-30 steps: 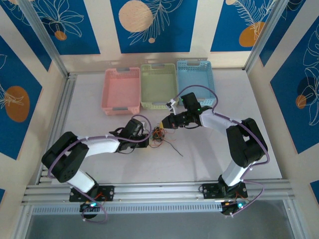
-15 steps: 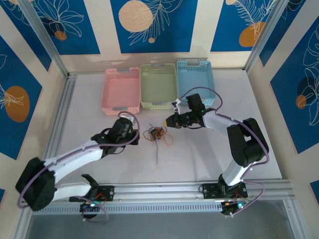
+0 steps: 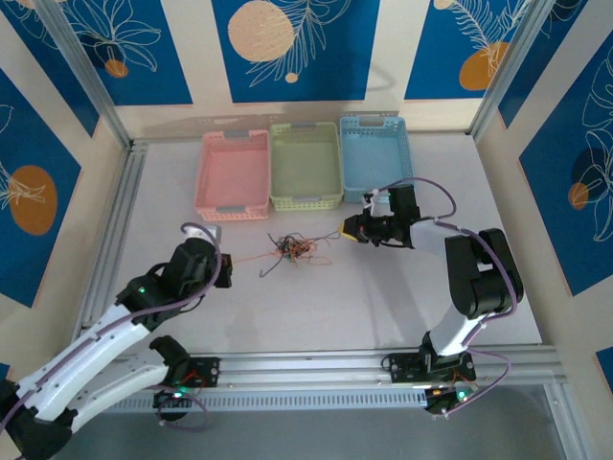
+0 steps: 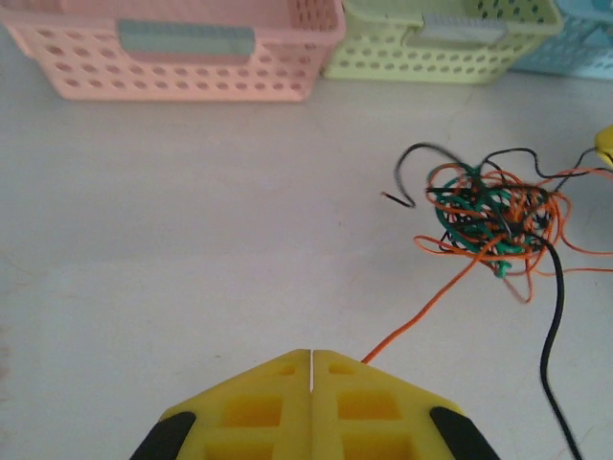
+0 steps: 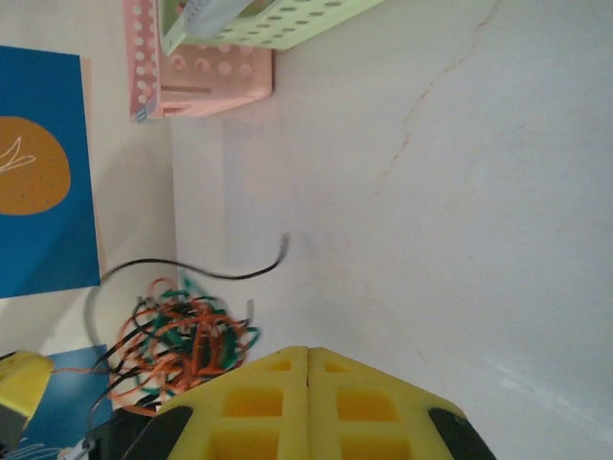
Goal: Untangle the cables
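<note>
Orange-green-black cables [image 3: 292, 251] knotted, clump elongated left-right, orange strand [image 4: 417, 321] trailing left

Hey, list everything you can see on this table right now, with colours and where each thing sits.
cables: one tangled bunch, orange, green and black, mid-table in front of the green basket
pink basket: one, pink, back row, left
green basket: one, pale green, back row, middle
blue basket: one, light blue, back row, right
table: one, white
left gripper: one, yellow fingers shut, left of the tangle, an orange strand reaching it
right gripper: one, yellow fingers shut, right of the tangle
</note>
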### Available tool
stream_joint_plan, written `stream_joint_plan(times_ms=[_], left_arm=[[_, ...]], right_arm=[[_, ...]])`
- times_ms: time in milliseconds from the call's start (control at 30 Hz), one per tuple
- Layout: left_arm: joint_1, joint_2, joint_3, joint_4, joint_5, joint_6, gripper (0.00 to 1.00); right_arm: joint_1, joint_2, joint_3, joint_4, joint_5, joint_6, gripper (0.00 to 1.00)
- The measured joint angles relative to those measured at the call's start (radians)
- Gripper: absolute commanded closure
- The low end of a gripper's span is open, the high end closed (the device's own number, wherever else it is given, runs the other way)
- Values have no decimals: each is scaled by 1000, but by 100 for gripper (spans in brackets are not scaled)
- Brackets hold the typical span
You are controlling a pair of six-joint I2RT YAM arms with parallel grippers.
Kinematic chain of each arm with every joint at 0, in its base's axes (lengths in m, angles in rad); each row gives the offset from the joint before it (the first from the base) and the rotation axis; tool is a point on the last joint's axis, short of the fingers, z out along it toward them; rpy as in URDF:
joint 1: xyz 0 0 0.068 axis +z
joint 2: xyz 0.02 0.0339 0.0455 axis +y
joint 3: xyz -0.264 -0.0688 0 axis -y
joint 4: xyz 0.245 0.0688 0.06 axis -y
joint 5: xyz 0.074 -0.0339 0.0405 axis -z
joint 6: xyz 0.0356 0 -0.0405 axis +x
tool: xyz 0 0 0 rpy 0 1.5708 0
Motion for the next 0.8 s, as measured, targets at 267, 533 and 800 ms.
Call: stream_joint_plan(times_ms=[267, 533, 800], left_arm=[[0, -66, 76, -138, -91, 20, 100], [0, -76, 94, -183, -132, 27, 100], [0, -15, 103, -133, -56, 53, 100]], right_arm=[[-71, 0, -46, 59, 40, 85, 100], [-103, -1, -76, 109, 36, 136, 100], [-24, -5, -33, 77, 24, 78, 94]])
